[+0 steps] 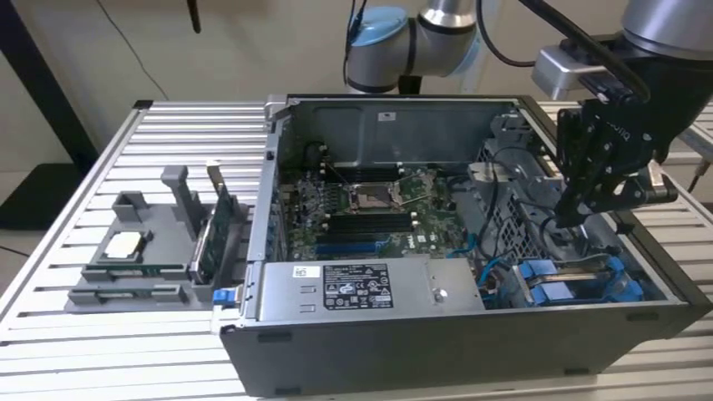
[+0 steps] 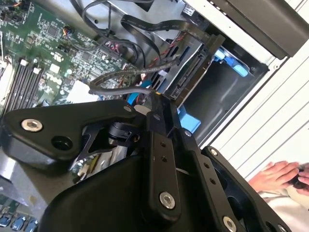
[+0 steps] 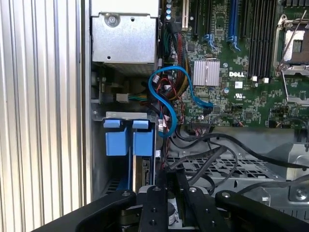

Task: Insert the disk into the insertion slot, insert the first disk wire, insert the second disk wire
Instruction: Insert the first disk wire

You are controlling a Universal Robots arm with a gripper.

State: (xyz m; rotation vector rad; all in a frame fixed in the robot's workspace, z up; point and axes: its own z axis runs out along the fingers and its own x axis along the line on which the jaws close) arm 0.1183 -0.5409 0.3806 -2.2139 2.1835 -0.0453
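Observation:
The disk (image 2: 192, 76) lies in the insertion slot (image 2: 227, 94), its connector edge facing the motherboard and its blue carrier (image 1: 546, 281) showing at the case's front corner on the exterior view's right. In the first wrist view the carrier's two blue tabs (image 3: 128, 140) stand beside the perforated bay wall (image 3: 217, 166). My gripper (image 2: 153, 102) hangs inside the case just off the disk's connector edge. Its fingers (image 2: 157, 145) stand close together on the end of a black disk wire (image 2: 116, 90). In the exterior view the gripper (image 1: 573, 213) sits above the bay.
The green motherboard (image 1: 379, 209) fills the case floor and a grey power-supply box (image 1: 368, 288) sits at the front. A blue cable (image 3: 174, 94) loops near the bay. A grey fixture (image 1: 145, 251) with parts stands on the exterior view's left. A person's hand (image 2: 280, 175) rests outside the case.

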